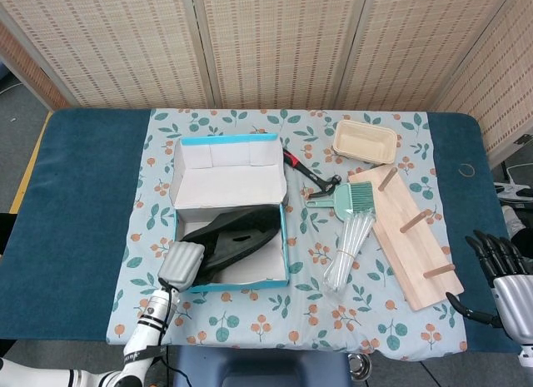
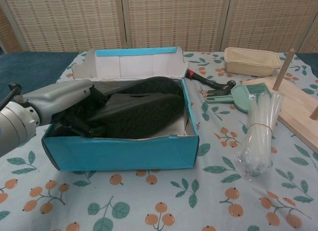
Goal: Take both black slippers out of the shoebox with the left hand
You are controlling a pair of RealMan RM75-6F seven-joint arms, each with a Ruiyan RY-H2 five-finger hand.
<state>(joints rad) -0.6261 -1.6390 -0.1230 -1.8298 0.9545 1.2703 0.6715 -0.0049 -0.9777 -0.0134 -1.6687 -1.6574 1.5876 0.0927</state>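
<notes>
The blue shoebox (image 1: 229, 164) (image 2: 119, 154) stands open on the leaf-print cloth, left of centre. Two black slippers (image 1: 237, 237) (image 2: 141, 114) lie in it, one partly over the other, their soles showing. My left hand (image 1: 181, 264) (image 2: 69, 99) reaches in over the box's left near corner, and its dark fingers grip the near slipper's end. The slipper is tilted up against the box wall. My right hand (image 1: 500, 266) hovers off the table's right edge, fingers apart and holding nothing; the chest view does not show it.
Right of the box lie a black hammer with a red handle (image 1: 312, 175), a green brush (image 1: 341, 200) and a clear bag of sticks (image 1: 346, 250). A beige tray (image 1: 365, 141) sits at the back, and a wooden board with pegs (image 1: 412, 237) lies at the right.
</notes>
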